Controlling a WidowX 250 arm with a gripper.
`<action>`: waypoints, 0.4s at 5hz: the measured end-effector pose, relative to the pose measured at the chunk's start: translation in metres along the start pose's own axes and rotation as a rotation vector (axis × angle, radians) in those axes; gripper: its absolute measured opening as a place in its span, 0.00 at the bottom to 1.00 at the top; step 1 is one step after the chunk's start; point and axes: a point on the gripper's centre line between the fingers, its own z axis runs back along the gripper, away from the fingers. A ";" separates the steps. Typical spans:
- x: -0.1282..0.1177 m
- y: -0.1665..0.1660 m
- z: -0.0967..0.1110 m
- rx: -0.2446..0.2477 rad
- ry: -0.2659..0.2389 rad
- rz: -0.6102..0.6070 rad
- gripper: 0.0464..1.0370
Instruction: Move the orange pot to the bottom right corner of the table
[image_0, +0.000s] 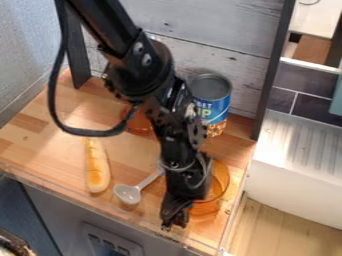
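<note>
1. Can't tell the state of the hand, i.e. spread, pressed together or pinching; hanging by the L front of the orange pot, at the R side of the worktop, prob. nr the target corner.
2. Could slip off the pot, or miss it altogether, b/c of a curved, prob. slick wall and a poss. off-centre hold.
3. Might tip the pot by shoving too high on the rim w/o a firm hold.
4. Could overshoot the front or R edge w/ so little room; prob. best to use short, slow moves & stop early.
5. Could snag the spoon, just L of the arm w/ handle pointing at it, by swinging L too low.
6. Could knock the blue can behind by backing off w/o lifting first.
7. Might mix up targets, w/ another orange item partly hidden behind the arm.
8. Hard to judge clearance, w/ the arm covering part of the pot; check contact ASAP before dragging.
</note>
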 end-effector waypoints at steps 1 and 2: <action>-0.003 0.004 0.013 0.022 -0.027 0.011 0.88; -0.005 0.006 0.030 0.034 -0.057 0.012 0.97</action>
